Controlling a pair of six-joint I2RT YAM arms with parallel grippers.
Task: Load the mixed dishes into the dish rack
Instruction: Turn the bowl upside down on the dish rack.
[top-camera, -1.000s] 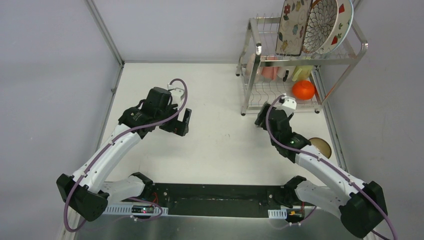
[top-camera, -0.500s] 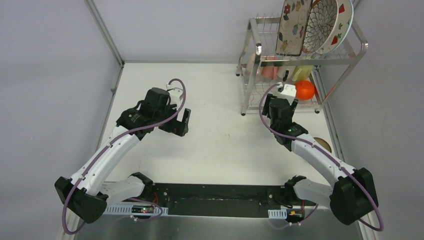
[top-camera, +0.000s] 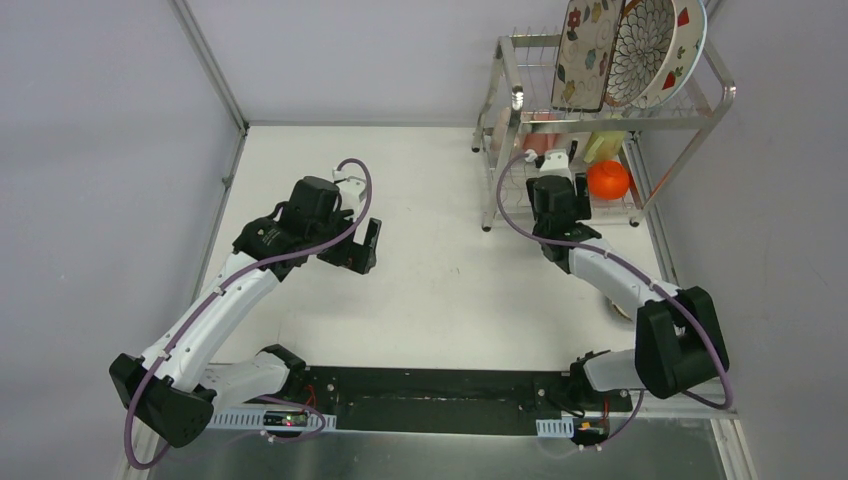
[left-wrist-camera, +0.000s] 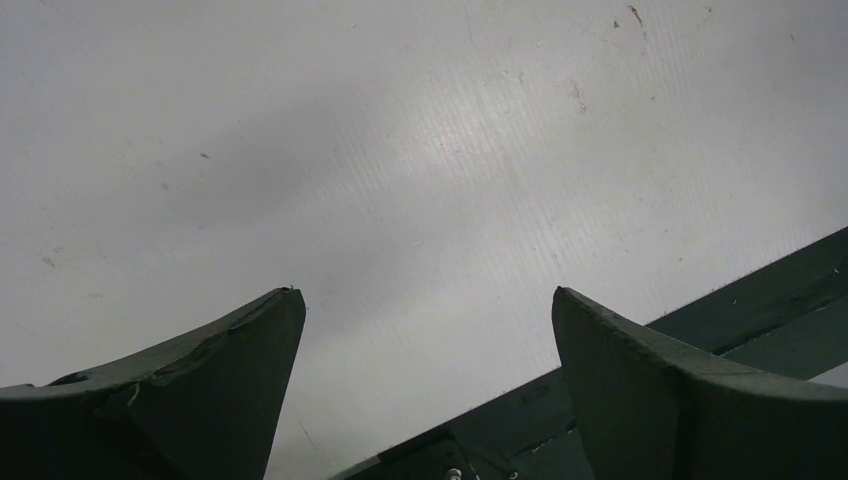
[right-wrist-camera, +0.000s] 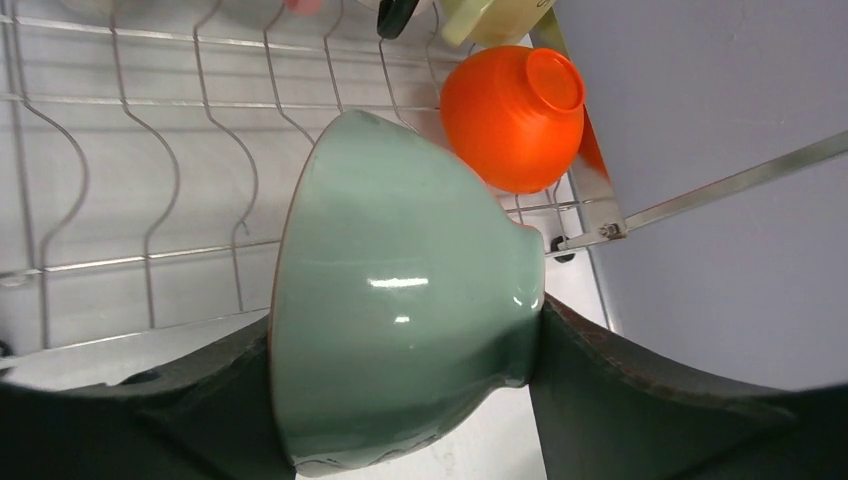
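1. The glossy pale green ceramic bowl is at the front of the lower wire shelf of the tall silver metal dish rack, clamped rim-to-foot between the right gripper's black fingers.
2. A red-orange bowl rests further in on that shelf, foot showing (touching the green one or not, I cannot tell).
3. Well left of the rack, the left gripper hangs over the white table, fingers spread apart.
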